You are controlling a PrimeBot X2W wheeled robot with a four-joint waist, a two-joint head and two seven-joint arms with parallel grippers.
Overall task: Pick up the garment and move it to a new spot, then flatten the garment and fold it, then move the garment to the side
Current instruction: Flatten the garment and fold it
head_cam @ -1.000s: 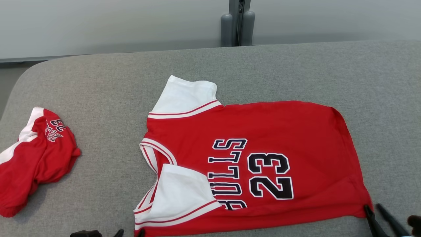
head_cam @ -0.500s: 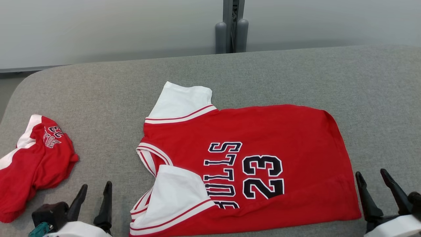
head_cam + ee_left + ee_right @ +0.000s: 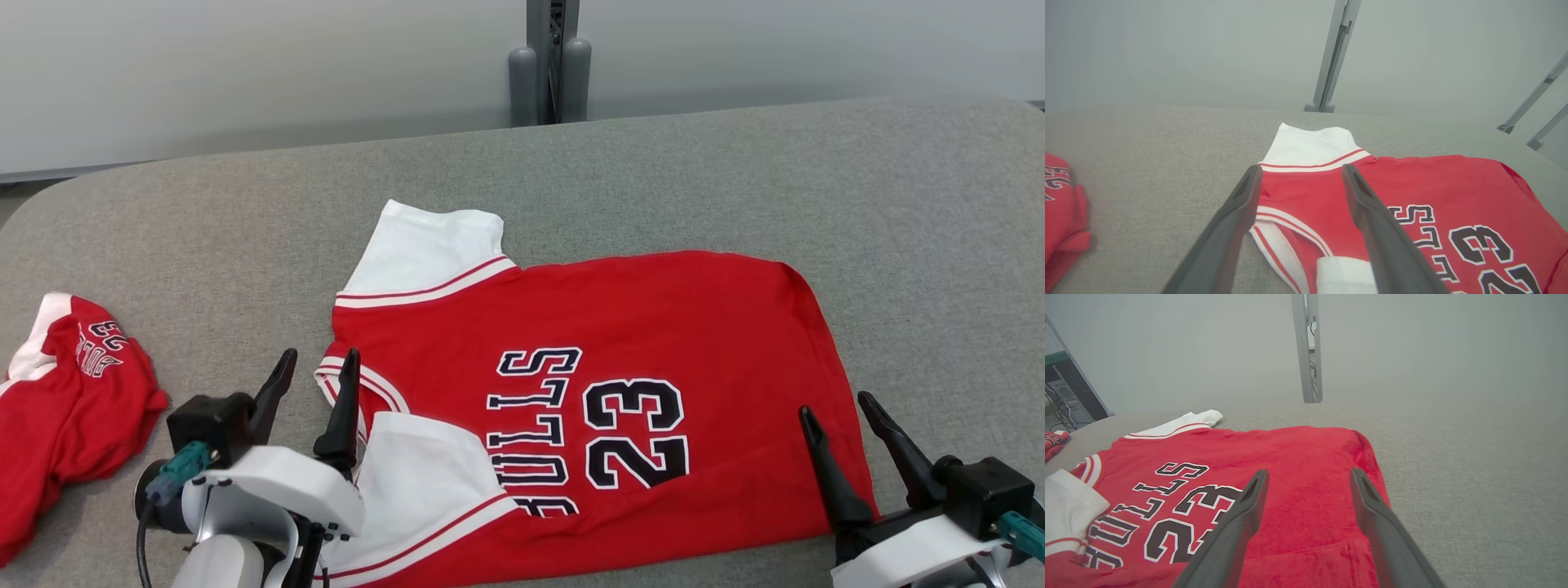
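Note:
A red jersey (image 3: 620, 327) with white sleeves and "BULLS 23" lettering lies spread flat on the grey cushion (image 3: 694, 180), neck to the left, hem to the right. Its near sleeve (image 3: 424, 474) is folded over the body. My left gripper (image 3: 314, 363) hangs open above the neckline (image 3: 1290, 220), nothing between its fingers. My right gripper (image 3: 837, 404) is open above the hem's near corner (image 3: 1310, 539), also holding nothing. The jersey (image 3: 1412, 192) (image 3: 1249, 457) shows in both wrist views beyond the fingers.
A second red and white garment (image 3: 65, 408) lies crumpled at the cushion's left end. A grey metal post (image 3: 549, 57) stands behind the cushion against the pale wall. Bare cushion stretches behind and to the right of the jersey.
Both open grippers have risen into view and advanced over the jersey's near edge, left at the neck, right at the hem. The camera has shifted a little.

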